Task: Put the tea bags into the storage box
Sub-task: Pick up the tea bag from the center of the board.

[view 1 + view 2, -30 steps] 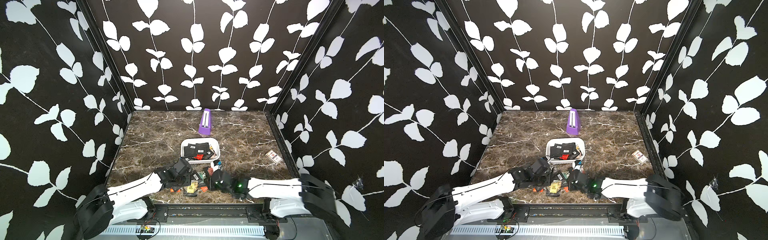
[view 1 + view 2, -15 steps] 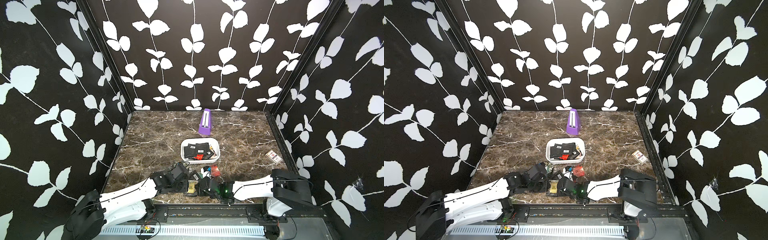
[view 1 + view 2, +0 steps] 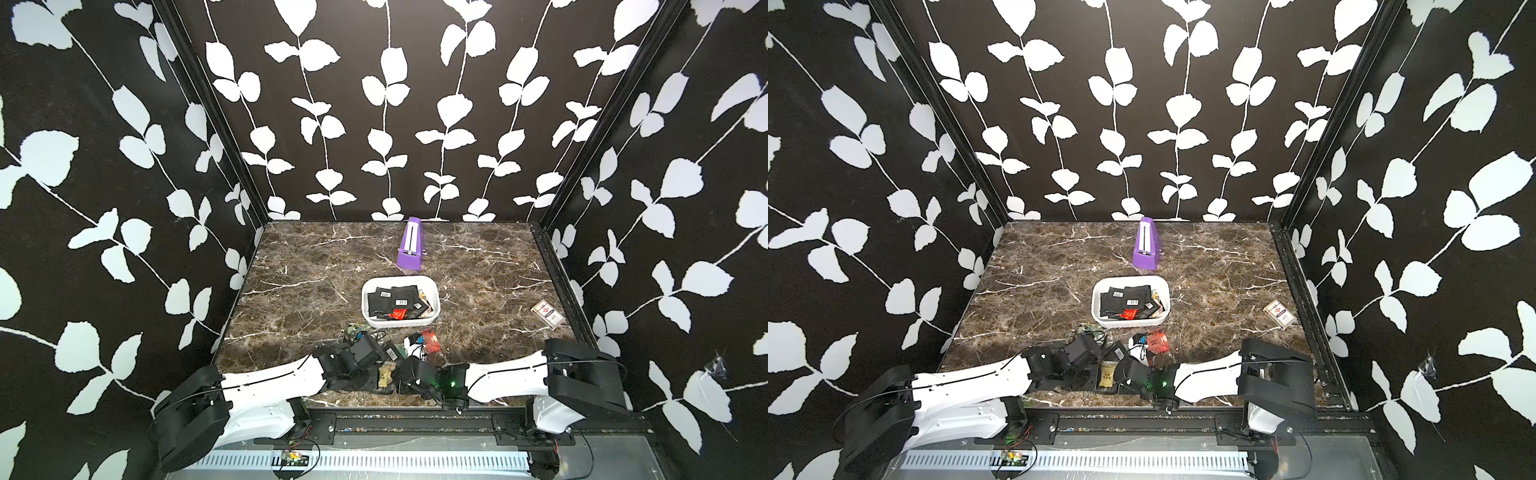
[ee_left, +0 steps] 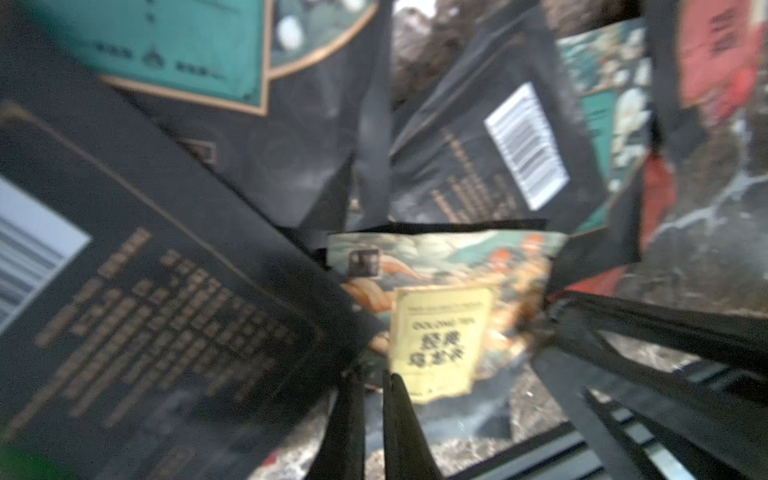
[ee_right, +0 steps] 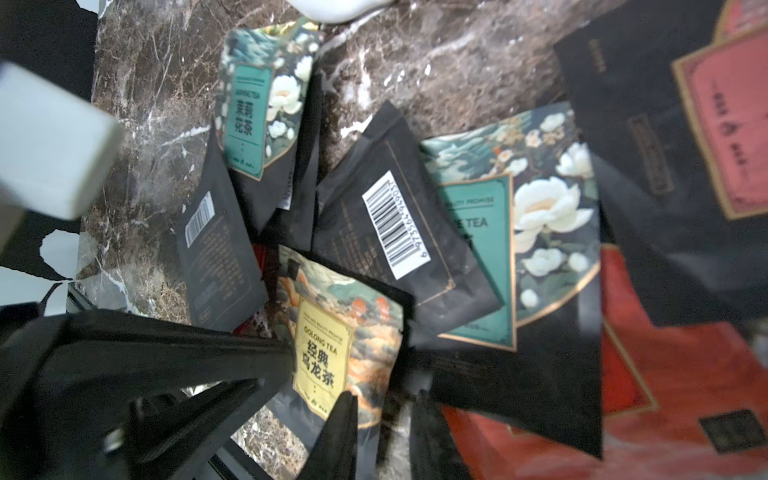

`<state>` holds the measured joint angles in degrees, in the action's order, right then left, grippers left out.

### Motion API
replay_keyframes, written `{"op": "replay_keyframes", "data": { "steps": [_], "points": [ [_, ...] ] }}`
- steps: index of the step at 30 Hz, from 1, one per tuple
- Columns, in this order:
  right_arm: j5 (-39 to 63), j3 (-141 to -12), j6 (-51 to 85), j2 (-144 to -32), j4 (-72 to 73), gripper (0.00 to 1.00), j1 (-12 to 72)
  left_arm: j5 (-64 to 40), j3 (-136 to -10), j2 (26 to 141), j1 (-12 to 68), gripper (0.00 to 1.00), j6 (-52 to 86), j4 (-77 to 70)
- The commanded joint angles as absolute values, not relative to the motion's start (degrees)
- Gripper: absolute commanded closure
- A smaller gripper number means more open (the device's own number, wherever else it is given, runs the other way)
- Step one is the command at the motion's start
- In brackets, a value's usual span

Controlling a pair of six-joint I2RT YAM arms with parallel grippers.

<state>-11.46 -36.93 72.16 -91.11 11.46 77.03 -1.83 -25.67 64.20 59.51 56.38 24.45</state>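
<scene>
Worktop [image 3: 311,291] of brown veined marble, shown in both top views inside a leaf-patterned enclosure. The white storage box [image 3: 400,323] stands near the centre and holds several tea bags [image 3: 392,297], mostly black with barcode labels, one orange-red. A heap [image 3: 388,353] of loose tea bags lies on the worktop between the box and the near edge, outside the box. A red sachet [image 3: 430,341] lies at the heap's right side.

Both arms reach in low from the near edge and meet over this heap.

Left gripper [image 4: 374,376]: jaws closed to a thin slit at one edge of the yellow-labelled oolong sachet [image 4: 440,332]. Whether the foil is pinched between them cannot be told.

Right gripper [image 5: 382,405]: jaws parted at another edge of the same sachet, one tip over its face and the other beyond its edge, not clamped on it.

Beside the oolong sachet, a black barcode sachet [image 5: 395,232] overlaps a green jasmine sachet [image 5: 519,232].

A purple wedge [image 3: 410,247] with a white stripe stands upright behind the box. A flat printed card pack [image 3: 548,313] lies well apart, near the right edge.
</scene>
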Motion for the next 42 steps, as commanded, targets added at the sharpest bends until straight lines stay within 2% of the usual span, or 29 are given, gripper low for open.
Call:
{"op": "replay_keyframes", "data": {
  "steps": [1,22,31,34,36,42],
  "points": [
    [-12.2,-37.7,73.0,-91.0,12.7,0.74,77.8,-0.1,-24.6,64.9,59.9,0.90,56.9,23.6],
    [-10.9,-38.4,73.8,-94.4,14.4,0.70,77.9,1.1,-23.6,65.9,60.7,0.91,57.1,23.5],
    [-10.2,-39.0,73.9,-95.9,15.5,0.82,77.9,1.1,-23.5,66.1,60.9,0.91,57.4,22.8],
    [-10.2,-39.2,73.5,-95.4,15.1,0.93,77.9,0.6,-23.7,65.8,61.0,0.90,56.6,22.7],
    [-10.7,-40.0,72.4,-94.1,11.8,1.00,77.9,1.2,-24.5,64.6,61.0,0.89,55.9,23.9],
    [-17.5,-48.2,65.8,-87.5,-15.7,1.00,77.8,3.2,-27.7,59.6,60.9,0.81,53.6,24.9]
  ]
}}
